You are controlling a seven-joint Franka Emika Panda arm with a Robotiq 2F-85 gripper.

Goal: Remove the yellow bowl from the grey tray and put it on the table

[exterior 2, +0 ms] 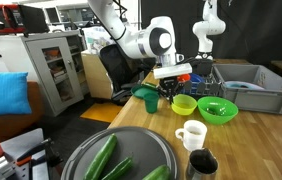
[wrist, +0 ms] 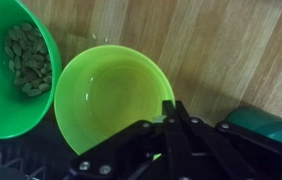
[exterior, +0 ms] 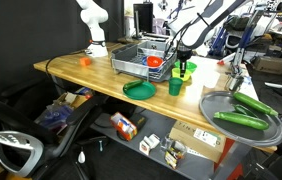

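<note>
We find small pieces (wrist: pixel 29 60) in the green bowl (wrist: pixel 6 95), nine o'clock of the yellow bowl (wrist: pixel 106 100), in wrist view only; the gripper (wrist: pixel 169 108) jaws are closed.

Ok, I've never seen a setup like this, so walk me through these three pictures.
The machine is a single robot arm ending in two jaws. Two pictures come from cameras standing outside it; the third looks down from its wrist. On the light wooden table sit a small lime-yellow plastic bowl, a round green bowl, a green cup, a white mug, a grey wire basket and a large round dark grey tray with cucumbers. The jaws are at the yellow bowl's rim; they grip it.
</note>
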